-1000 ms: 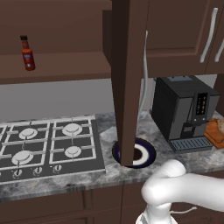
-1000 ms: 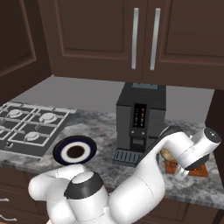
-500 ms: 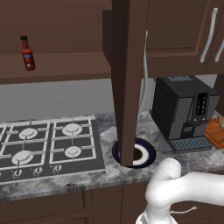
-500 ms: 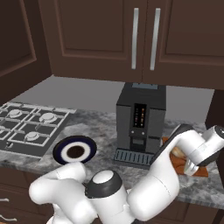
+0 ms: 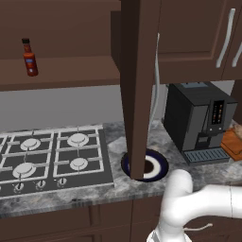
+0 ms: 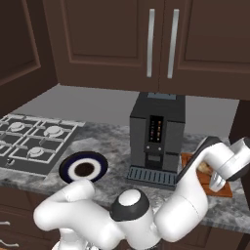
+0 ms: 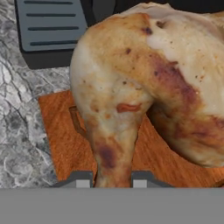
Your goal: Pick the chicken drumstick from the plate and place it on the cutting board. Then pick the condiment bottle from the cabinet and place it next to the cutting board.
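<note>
The chicken drumstick (image 7: 144,83) looms large in the hand view, its thin bone end between my gripper's (image 7: 111,180) finger tips, which are shut on it. Right under it lies the orange-brown cutting board (image 7: 65,131); whether the meat touches the board I cannot tell. From the right base view my gripper (image 6: 216,184) hangs over the cutting board (image 6: 190,160) with the drumstick (image 6: 204,168) beside the coffee machine. The plate (image 6: 68,163) (image 5: 160,165) sits bare on the counter. The red condiment bottle (image 5: 30,57) stands on the shelf of the cabinet (image 5: 139,71), whose door stands open.
A black coffee machine (image 6: 156,136) (image 5: 198,120) stands just left of the board, its drip tray (image 7: 48,26) close to the hand. A gas hob (image 5: 47,158) fills the counter's left. Closed wall cabinets (image 6: 161,44) hang above. The open door's edge hangs over the plate.
My arm has moved only a little and the hand, still over the cutting board, has closed on the drumstick. The plate, bottle and cabinet door have stayed put.
</note>
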You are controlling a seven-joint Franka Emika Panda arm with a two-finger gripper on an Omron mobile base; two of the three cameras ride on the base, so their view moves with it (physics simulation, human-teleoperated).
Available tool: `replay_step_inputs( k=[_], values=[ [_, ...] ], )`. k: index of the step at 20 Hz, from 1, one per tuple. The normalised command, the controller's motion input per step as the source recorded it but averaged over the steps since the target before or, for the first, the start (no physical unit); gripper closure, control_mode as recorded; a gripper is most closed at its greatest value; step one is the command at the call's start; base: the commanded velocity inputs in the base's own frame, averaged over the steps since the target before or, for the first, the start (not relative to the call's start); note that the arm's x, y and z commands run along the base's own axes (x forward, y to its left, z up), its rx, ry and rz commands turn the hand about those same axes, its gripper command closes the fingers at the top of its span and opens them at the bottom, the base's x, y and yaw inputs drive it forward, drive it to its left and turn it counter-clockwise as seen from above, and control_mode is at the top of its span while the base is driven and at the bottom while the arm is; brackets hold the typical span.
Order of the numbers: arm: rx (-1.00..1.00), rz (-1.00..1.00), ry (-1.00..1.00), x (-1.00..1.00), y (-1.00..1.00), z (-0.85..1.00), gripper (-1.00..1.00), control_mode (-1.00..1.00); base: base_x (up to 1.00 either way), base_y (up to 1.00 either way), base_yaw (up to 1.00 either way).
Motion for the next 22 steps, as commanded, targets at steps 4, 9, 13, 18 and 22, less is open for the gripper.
replay_step_inputs(
  k=[4,9,13,18,22],
  values=[
    [0.00,0.00,0.00,0.28,-0.05,-0.30,1.00,-1.00,0.00,0.00,0.00],
    [0.00,0.00,0.00,0.24,-0.16,-0.36,1.00,-1.00,0.00,0.00,0.00],
    [0.00,0.00,0.00,0.14,-0.31,-0.32,1.00,-1.00,0.00,0.00,0.00],
    [-0.01,0.00,0.07,0.08,-0.35,-0.08,1.00,-1.00,0.00,0.00,0.00],
    [-0.06,0.00,0.17,0.09,-0.26,0.00,1.00,-1.00,0.00,0.00,0.00]
  ],
)
